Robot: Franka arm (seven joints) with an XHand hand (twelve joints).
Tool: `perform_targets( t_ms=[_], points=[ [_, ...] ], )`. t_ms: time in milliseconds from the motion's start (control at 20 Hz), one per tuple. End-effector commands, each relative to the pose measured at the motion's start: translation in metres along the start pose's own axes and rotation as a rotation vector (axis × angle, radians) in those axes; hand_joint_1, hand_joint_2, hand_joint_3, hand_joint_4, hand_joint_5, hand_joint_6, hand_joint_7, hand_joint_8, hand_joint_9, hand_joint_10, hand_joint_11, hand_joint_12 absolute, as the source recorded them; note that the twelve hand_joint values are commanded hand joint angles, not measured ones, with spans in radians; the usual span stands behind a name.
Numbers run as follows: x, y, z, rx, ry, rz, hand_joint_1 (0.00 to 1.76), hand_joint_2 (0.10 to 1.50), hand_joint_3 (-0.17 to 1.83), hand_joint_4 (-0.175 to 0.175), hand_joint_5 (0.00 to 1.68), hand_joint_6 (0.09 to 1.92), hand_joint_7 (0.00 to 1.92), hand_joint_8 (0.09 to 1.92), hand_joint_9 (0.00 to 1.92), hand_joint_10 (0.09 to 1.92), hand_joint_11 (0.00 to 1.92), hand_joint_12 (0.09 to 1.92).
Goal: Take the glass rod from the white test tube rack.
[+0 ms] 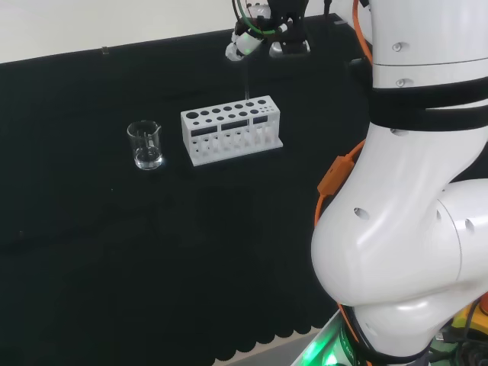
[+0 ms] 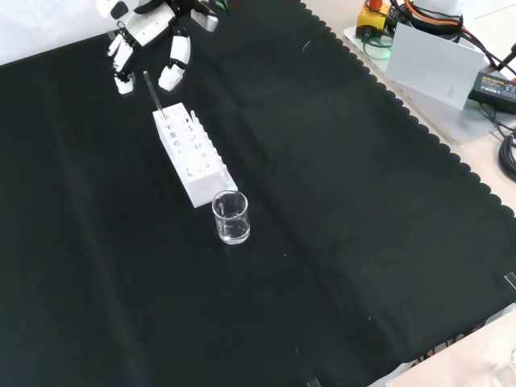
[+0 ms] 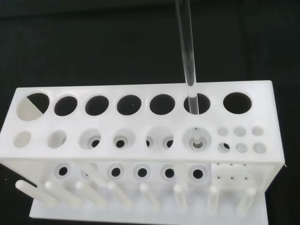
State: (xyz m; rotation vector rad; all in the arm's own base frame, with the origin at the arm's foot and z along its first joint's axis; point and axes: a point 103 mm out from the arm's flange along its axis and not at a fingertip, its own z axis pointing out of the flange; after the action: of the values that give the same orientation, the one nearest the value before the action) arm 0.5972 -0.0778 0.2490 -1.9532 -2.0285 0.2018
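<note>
On the black-clothed worktop stands the white test tube rack, with a clear glass beaker near its left end in the head view; in the front view the beaker sits just beside the rack's near end, though whether they touch I cannot tell.

The glass rod is in the rack, standing in a hole of the row of large holes, second from one end (the end that carries the cluster of small holes). In the wrist view the rod passes down through that top hole and its tip shows in the matching socket below. In the front view the rod rises at a slant from the rack's far end, leaning toward the left and far side, and its upper tip reaches up between the hand's fingers. In the head view the rod shows as a faint thin line rising from the rack's right part toward the hand.

The hand hangs above the far end of the rack in the front view, fingers hanging down, relaxed and spread apart, holding nothing; none of them visibly closes on the rod. In the head view the hand sits at the top, above and beyond the rack's right end.
</note>
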Motion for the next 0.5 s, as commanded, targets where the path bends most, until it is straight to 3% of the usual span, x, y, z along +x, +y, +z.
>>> perform_targets(
  t_ms=[50, 500],
  points=[
    [0.0004, 0.0017, -0.0007, -0.007, -0.007, -0.012, 0.69, 0.94, 0.49, -0.06, 0.48, 0.91, 0.44, 0.74, 0.7, 0.7, 0.4, 1.35],
    [-0.0024, -0.0021, 0.0004, -0.017, 0.0, -0.031, 0.89, 0.91, 0.62, -0.086, 0.61, 1.01, 0.53, 0.73, 0.85, 0.65, 0.72, 1.24]
  ],
)
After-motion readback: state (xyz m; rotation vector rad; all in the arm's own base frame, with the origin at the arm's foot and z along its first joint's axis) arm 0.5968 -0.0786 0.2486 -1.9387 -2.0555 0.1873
